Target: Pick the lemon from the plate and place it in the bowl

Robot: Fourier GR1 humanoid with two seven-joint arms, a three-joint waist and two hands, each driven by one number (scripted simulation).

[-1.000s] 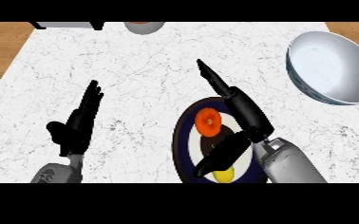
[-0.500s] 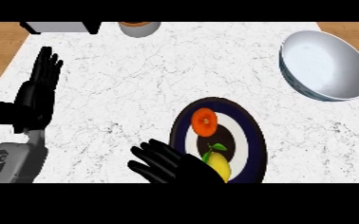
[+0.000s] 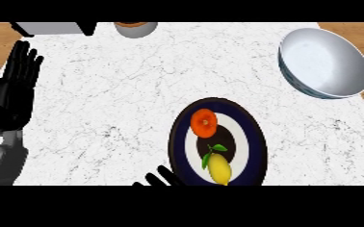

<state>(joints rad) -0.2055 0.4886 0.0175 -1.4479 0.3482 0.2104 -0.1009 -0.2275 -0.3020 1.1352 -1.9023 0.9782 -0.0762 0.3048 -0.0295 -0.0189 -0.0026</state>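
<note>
— What has changed since half a second ago?

— My right hand [image 3: 162, 177] has slid back toward the lower edge; only its fingertips show now, just left of the plate [image 3: 179, 139], touching nothing. I cannot tell whether it is spread or curled.

— And the lemon?

— The lemon [image 3: 219, 169] lies on the plate's near half, green leaves at its top end, with an orange fruit [image 3: 204, 122] beyond it, apart from it.

— Your left hand?

— My left hand [image 3: 16, 94] rests at the left edge, fingers straight and up, holding nothing.

— The bowl?

— The bowl [image 3: 320, 62] sits at the far right, well apart from the plate. A cup [image 3: 135, 28] and a grey box [image 3: 50, 27] stand along the counter's [image 3: 107, 101] far edge.
</note>
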